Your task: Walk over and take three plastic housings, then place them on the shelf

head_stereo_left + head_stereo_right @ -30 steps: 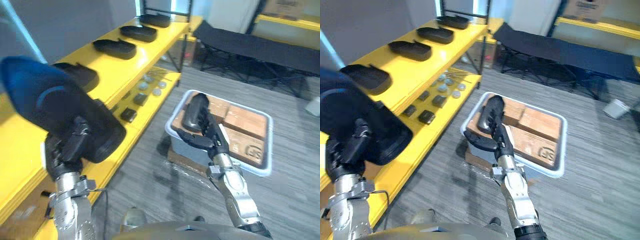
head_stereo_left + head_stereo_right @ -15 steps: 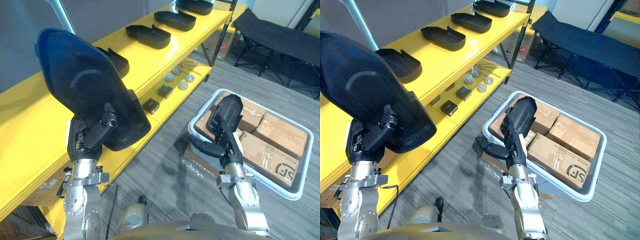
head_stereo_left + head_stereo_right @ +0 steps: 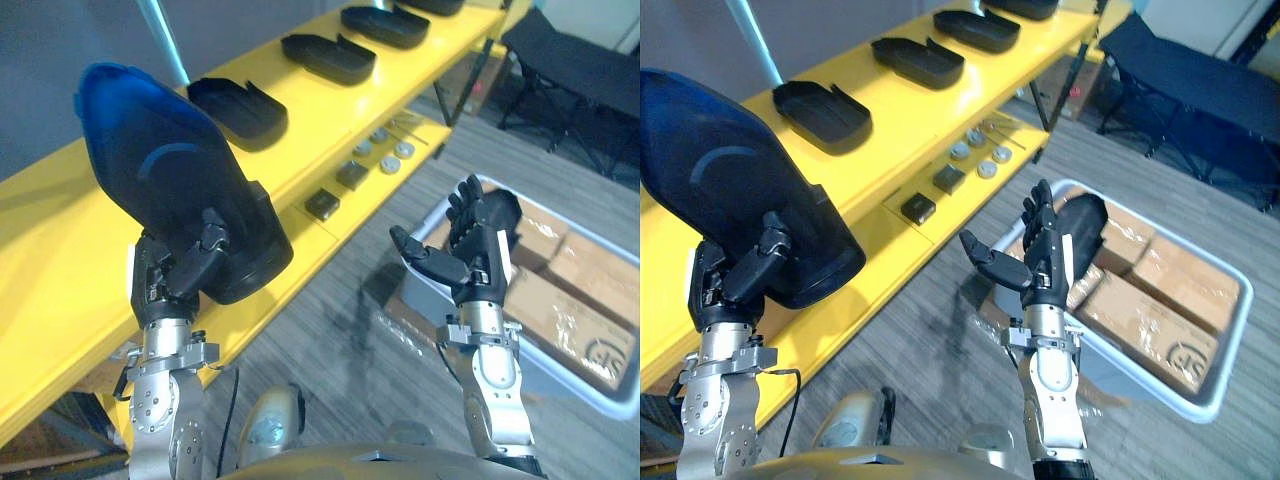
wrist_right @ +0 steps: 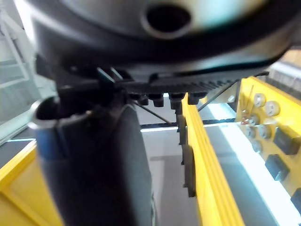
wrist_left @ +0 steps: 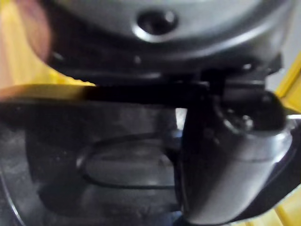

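Housing (image 3: pixel 165 185) sits clamped in the left hand's (image 3: pixel 176 278) curled fingers, long axis slanting up over the yellow shelf's (image 3: pixel 60 240) front edge — bare shelf top just beyond — while the right hand (image 3: pixel 472 262), fingers spread and empty, stands well apart

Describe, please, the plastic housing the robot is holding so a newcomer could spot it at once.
Find the yellow shelf on the robot's left, topped by a row of black housings lying hollow side up. At its near end the left hand grips another housing; it alone is lifted, upright, its hollow side facing the camera.
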